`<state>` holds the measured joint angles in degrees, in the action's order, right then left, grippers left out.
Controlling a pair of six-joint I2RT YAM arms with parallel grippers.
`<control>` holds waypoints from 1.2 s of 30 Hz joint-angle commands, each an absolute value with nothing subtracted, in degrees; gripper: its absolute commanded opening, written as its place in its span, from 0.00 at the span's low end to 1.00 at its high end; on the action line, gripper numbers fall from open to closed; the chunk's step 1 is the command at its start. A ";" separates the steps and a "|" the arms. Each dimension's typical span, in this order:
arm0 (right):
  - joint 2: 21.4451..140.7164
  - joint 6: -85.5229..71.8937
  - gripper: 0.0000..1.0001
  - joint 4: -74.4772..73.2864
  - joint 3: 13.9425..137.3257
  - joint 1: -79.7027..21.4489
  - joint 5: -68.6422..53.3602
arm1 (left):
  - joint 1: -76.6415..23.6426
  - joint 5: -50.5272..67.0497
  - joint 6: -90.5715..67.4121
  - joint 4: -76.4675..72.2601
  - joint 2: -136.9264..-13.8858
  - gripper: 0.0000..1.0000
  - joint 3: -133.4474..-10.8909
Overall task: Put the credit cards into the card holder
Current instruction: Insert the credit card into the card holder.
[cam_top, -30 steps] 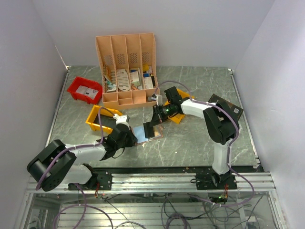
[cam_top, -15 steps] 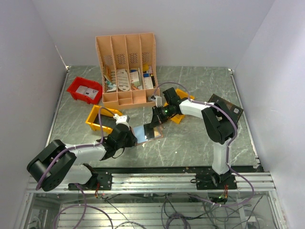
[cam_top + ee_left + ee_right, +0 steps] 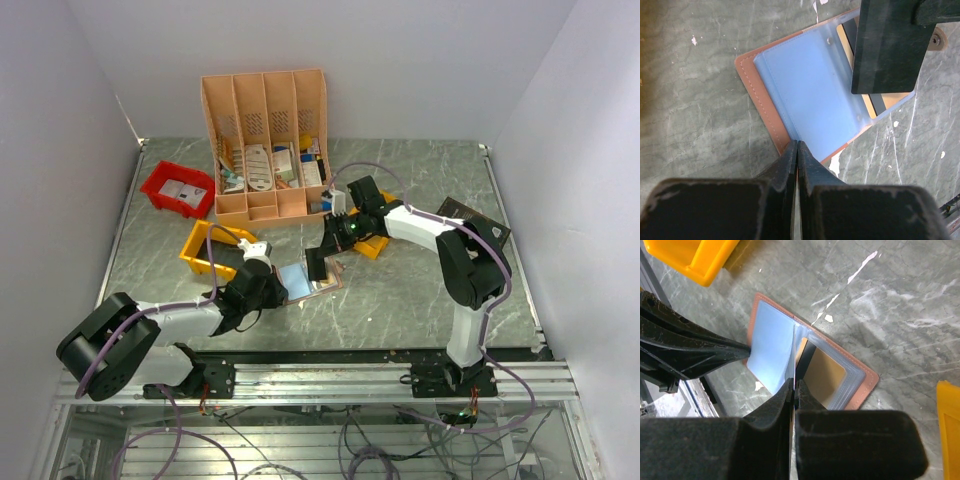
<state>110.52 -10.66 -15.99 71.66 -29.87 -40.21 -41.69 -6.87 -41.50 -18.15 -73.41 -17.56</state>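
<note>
The tan-brown card holder (image 3: 300,280) lies open on the table, its pale blue pocket panel (image 3: 810,95) facing up. A gold card with a black stripe (image 3: 827,375) sits in its right pocket. My left gripper (image 3: 797,146) is shut on the holder's near edge, pinning it. My right gripper (image 3: 795,386) is shut on a thin black credit card (image 3: 794,347), seen edge-on. The card stands upright over the holder's middle fold. In the top view the right gripper (image 3: 319,266) hangs just above the holder and the left gripper (image 3: 283,291) is at its left corner.
A peach slotted organiser (image 3: 265,140) stands at the back. A red bin (image 3: 178,188) and a yellow bin (image 3: 205,248) are to the left. Another yellow bin (image 3: 378,242) sits under the right forearm. A black book (image 3: 478,222) lies at the right.
The right arm's elbow has swung to the right and its wrist now stands steeper over the holder, the card still in it. The left gripper has stayed shut on the holder's edge.
</note>
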 commanded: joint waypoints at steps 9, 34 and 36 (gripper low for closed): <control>114.27 -11.34 0.00 -17.20 71.39 -30.16 -40.76 | -41.22 -7.03 -40.47 -16.34 -73.42 0.09 -16.90; 119.74 -9.07 0.00 -22.23 75.19 -31.01 -40.76 | -41.22 -7.12 -40.04 -15.87 -73.19 0.09 -17.18; 120.03 -8.84 0.00 -22.78 75.67 -31.03 -40.36 | -41.22 -7.25 -39.77 -15.65 -73.21 0.09 -17.37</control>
<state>117.75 -11.22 -20.01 74.48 -30.79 -43.94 -41.69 -6.85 -41.34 -18.15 -73.41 -17.56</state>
